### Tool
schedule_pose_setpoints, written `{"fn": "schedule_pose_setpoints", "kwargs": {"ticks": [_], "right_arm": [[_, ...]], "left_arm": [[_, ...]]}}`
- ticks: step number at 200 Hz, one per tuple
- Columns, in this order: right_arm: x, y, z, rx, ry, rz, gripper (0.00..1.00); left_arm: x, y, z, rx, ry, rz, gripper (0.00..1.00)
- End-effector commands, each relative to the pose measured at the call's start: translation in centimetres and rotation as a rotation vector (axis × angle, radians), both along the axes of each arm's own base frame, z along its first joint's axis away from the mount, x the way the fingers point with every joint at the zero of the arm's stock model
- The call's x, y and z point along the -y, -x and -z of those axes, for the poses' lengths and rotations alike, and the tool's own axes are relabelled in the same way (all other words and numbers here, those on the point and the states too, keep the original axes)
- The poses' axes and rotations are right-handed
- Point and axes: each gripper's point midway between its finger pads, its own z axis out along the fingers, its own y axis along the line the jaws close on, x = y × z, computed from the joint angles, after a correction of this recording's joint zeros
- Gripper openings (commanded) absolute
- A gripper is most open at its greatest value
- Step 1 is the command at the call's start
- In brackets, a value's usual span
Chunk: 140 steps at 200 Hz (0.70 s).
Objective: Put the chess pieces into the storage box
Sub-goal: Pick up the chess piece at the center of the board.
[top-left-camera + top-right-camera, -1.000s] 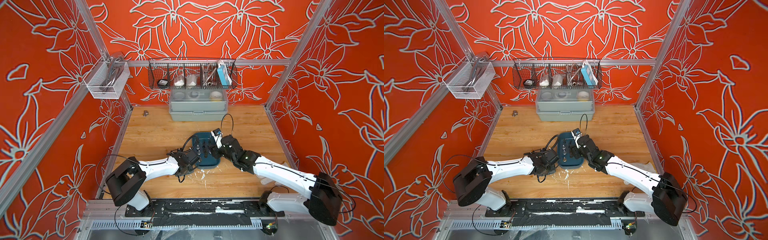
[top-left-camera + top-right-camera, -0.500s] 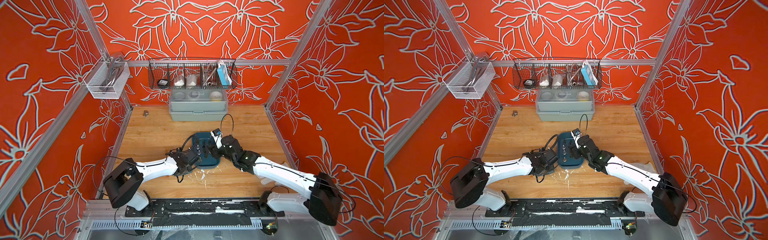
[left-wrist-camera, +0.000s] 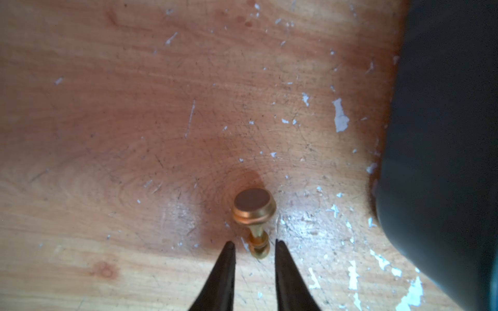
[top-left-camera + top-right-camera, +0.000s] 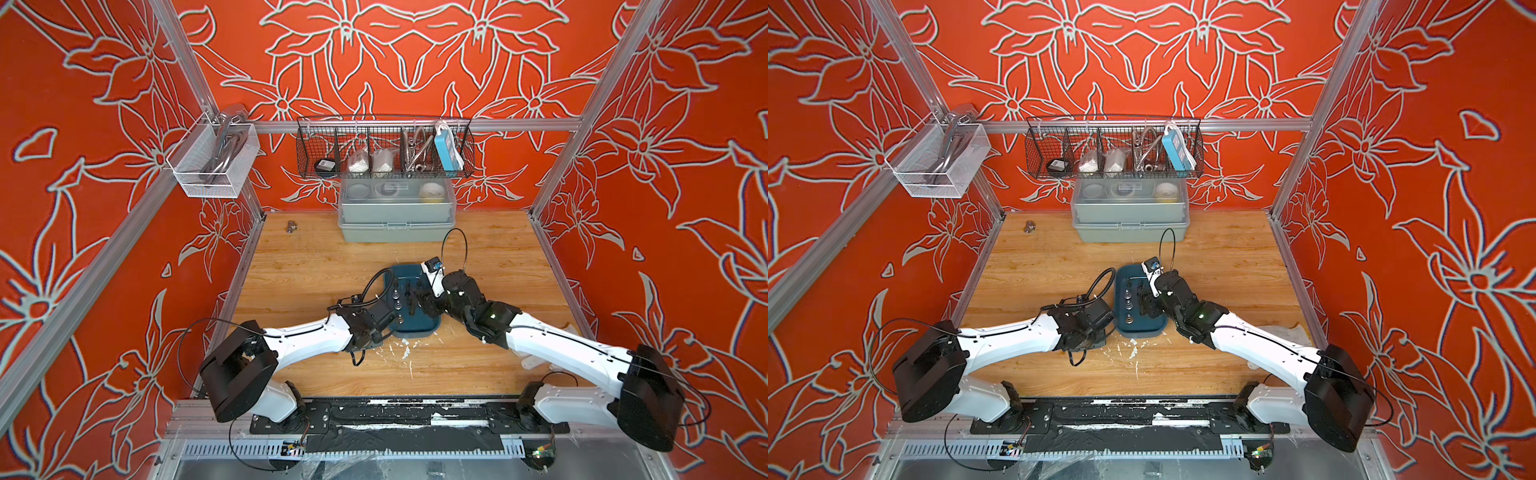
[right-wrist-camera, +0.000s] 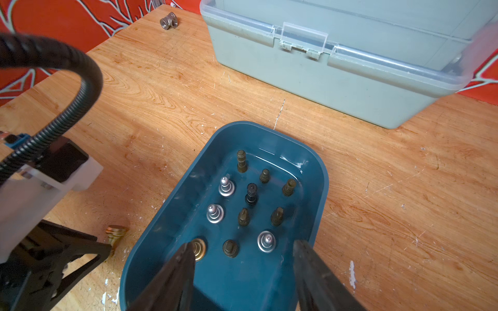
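Let go again with left pincer [image 3: 253,241], tips now apart; gold chess piece [image 3: 253,207] loose on worktop [image 3: 134,107]. Right pincer [image 5: 244,243] open, empty. Needs regrasping.

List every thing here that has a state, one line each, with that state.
Gold chess piece, tipped over on the table, outside the storage box.
Left hand, open, tips flanking that piece's top.
Right hand, open, empty, over the storage box.
Storage box, lidless, holding upright pieces.
Grey-green box, lid shut.

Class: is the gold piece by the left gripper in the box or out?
Out: gold piece lies on table beside storage box.
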Motion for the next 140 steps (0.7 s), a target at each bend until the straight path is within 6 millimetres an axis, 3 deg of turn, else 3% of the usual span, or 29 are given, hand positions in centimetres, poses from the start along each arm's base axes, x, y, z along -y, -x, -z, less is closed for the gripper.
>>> {"fn": "schedule_pose_setpoints", "kwargs": {"ticks": [1, 75, 140], "right_arm": [[-0.2, 0.2, -0.3, 0.013, -0.013, -0.017, 0.62], [-0.3, 0.3, -0.2, 0.010, -0.015, -0.023, 0.62], [-0.6, 0.4, 0.0, 0.003, -0.015, -0.040, 0.62]], "left_arm": [[-0.7, 1.1, 1.3, -0.043, -0.019, -0.011, 0.27], [0.0, 0.5, 2.2, -0.046, -0.028, 0.014, 0.25], [-0.5, 0.5, 2.8, -0.042, -0.062, 0.016, 0.24]]}}
